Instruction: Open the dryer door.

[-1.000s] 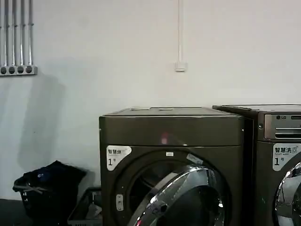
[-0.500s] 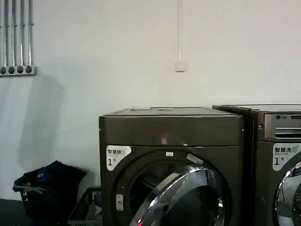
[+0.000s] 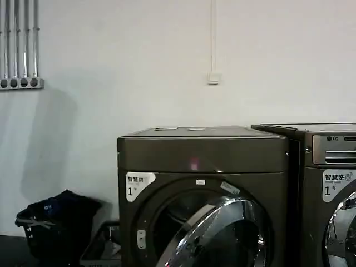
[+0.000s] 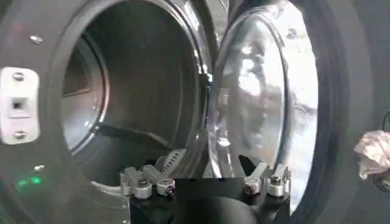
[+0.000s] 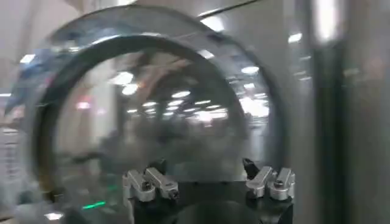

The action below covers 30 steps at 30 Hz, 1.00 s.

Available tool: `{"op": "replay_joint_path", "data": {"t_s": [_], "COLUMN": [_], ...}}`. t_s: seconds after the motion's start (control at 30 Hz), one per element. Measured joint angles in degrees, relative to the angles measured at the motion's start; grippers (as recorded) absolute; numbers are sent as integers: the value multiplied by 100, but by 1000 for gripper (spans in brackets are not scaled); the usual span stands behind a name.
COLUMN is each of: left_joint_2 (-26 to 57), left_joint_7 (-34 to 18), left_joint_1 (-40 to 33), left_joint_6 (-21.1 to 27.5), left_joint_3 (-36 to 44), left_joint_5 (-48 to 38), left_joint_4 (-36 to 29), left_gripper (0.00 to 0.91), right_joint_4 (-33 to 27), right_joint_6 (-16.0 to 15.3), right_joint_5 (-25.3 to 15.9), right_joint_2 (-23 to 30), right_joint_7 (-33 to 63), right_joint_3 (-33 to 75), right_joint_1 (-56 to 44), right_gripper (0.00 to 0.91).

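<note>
A white wall [image 3: 139, 61] fills the background. A row of metal conduit pipes [image 3: 19, 41] runs down it at the upper left, ending in round fittings. A thin white conduit [image 3: 213, 36] drops to a small white box [image 3: 213, 78]. On the floor at the left sits a dark laundry basket [image 3: 53, 228] heaped with dark clothes, with a grey tray-like basket [image 3: 100, 247] just beside it. At the right stands a second machine with a silver LG panel [image 3: 334, 149].

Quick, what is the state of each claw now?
Left claw: open, holding nothing, before the dryer door.
Right claw: open, holding nothing.
</note>
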Motion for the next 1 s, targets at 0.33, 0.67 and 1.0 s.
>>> {"op": "replay_joint_path", "data": {"t_s": [0.33, 0.67, 1.0], "left_joint_2": [-58, -159, -247], "left_joint_7": [104, 127, 161], "left_joint_1": [-136, -228, -219], "left_joint_6": [-37, -76, -120], "left_joint_3": [281, 557, 797], "left_joint_5": [-11, 12, 36], "left_joint_4": [-23, -102, -346], "left_gripper": [907, 907, 907], "right_joint_4": [10, -44, -116], "right_joint_6": [-323, -479, -573], "right_joint_5": [-84, -386, -349], "right_joint_2": [927, 1817, 2434], "right_joint_7": [554, 1042, 1613], "right_joint_3": [1745, 3507, 5071], "right_joint_1": [-213, -320, -403], "right_gripper": [907, 907, 907]}}
